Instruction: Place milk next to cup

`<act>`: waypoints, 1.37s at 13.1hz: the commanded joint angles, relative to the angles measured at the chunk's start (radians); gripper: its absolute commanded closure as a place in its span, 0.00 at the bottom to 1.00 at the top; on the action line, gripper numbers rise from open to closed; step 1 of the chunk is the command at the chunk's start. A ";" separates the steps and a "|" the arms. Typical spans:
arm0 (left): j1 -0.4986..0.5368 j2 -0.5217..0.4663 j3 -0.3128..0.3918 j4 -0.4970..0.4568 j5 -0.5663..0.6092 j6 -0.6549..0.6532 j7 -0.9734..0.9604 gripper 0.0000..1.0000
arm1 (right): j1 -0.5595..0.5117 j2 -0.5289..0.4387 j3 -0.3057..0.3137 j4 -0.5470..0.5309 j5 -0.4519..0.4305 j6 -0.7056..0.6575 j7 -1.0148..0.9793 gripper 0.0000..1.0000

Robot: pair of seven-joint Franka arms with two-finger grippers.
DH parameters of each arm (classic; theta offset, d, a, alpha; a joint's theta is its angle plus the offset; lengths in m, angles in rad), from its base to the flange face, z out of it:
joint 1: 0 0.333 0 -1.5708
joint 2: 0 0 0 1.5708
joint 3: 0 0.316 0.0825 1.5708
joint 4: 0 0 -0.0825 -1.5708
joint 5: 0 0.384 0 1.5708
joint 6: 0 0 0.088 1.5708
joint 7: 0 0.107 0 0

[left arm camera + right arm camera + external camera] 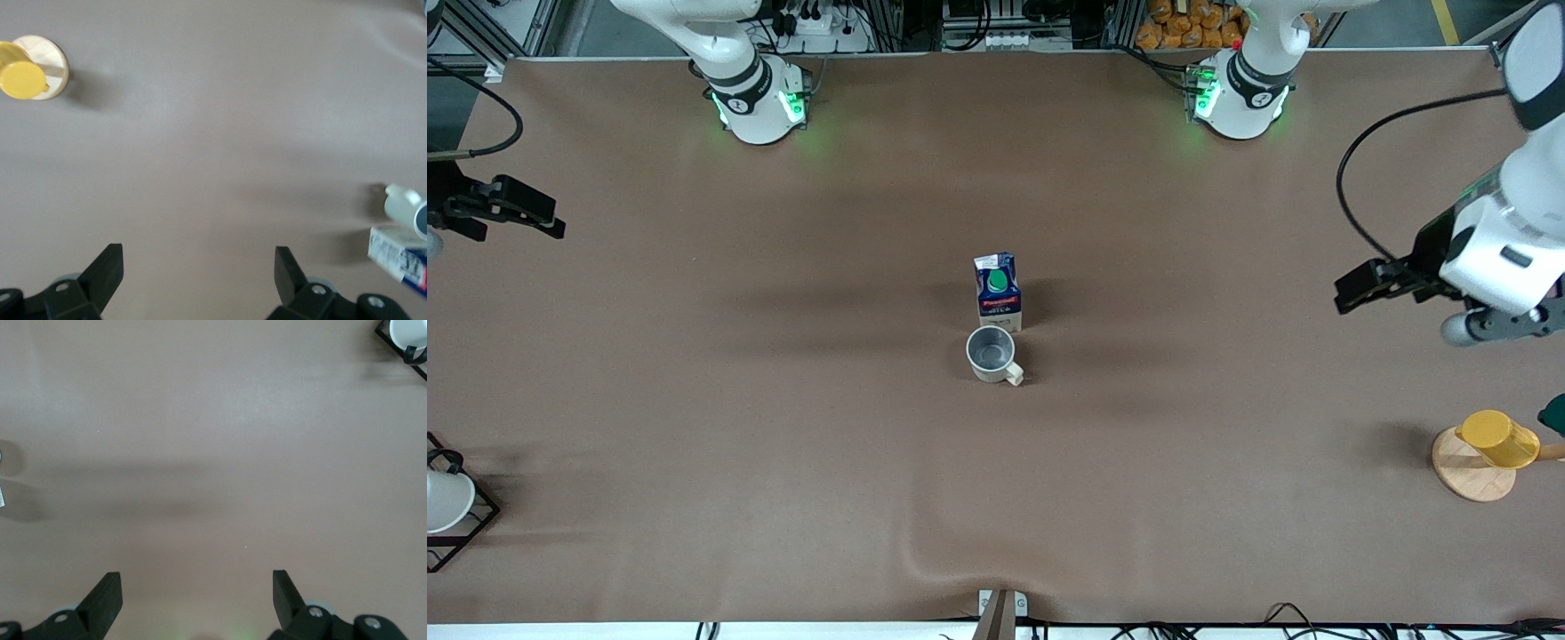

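The milk [998, 289], a dark blue carton with a green cap, stands upright at the middle of the table. The cup [991, 354], a cream mug with a grey inside, stands right beside it, nearer to the front camera, almost touching. Both show at the edge of the left wrist view, the milk [399, 256] and the cup [405, 205]. My left gripper [1347, 292] [198, 267] is open and empty, up over bare table at the left arm's end. My right gripper [551, 216] [197, 587] is open and empty over the right arm's end.
A yellow cup [1498, 438] [20, 79] hangs on a wooden mug stand with a round base near the left arm's end. A white cup in a black wire rack [445, 502] [407, 335] stands at the right arm's end. The brown table cover [960, 560] is wrinkled near the front edge.
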State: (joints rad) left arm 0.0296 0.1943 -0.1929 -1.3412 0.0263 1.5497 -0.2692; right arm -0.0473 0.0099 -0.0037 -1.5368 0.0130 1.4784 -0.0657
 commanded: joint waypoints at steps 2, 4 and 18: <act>0.000 -0.171 0.039 -0.153 -0.003 -0.011 0.070 0.00 | -0.011 -0.007 0.007 0.012 0.002 -0.009 0.003 0.00; -0.052 -0.190 0.114 -0.171 -0.008 -0.014 0.086 0.00 | -0.010 -0.005 0.008 0.012 0.002 -0.009 0.003 0.00; -0.076 -0.288 0.147 -0.268 -0.011 0.018 0.168 0.00 | 0.006 0.004 0.007 0.010 0.001 -0.009 0.001 0.00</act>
State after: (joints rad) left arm -0.0367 -0.1052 -0.0508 -1.6280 0.0263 1.5631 -0.1116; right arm -0.0434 0.0121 0.0023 -1.5320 0.0135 1.4774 -0.0656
